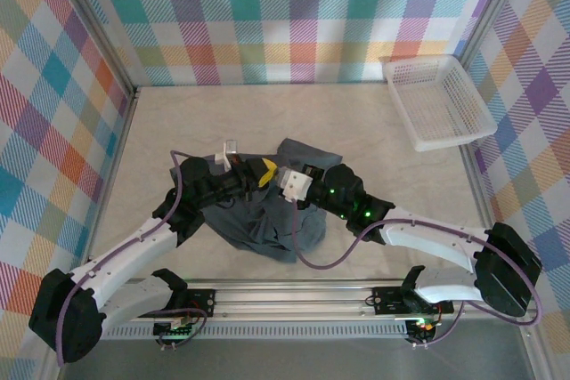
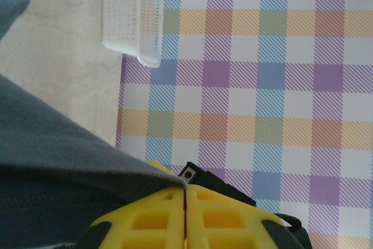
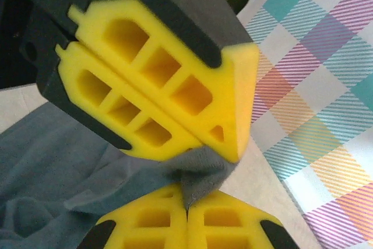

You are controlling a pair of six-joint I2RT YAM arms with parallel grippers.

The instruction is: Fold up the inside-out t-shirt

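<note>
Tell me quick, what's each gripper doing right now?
Left gripper: closed, pinching the edge of the t-shirt.
Right gripper: closed on a fold of the t-shirt.

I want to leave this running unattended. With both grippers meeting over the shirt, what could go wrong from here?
1. The right gripper pinches only a small nub of the t-shirt; a pull could slip it free.
2. The left gripper grips the same fold tip to tip with it, so they may collide.
3. The t-shirt lies bunched, so lifting may drag a tangle.
</note>
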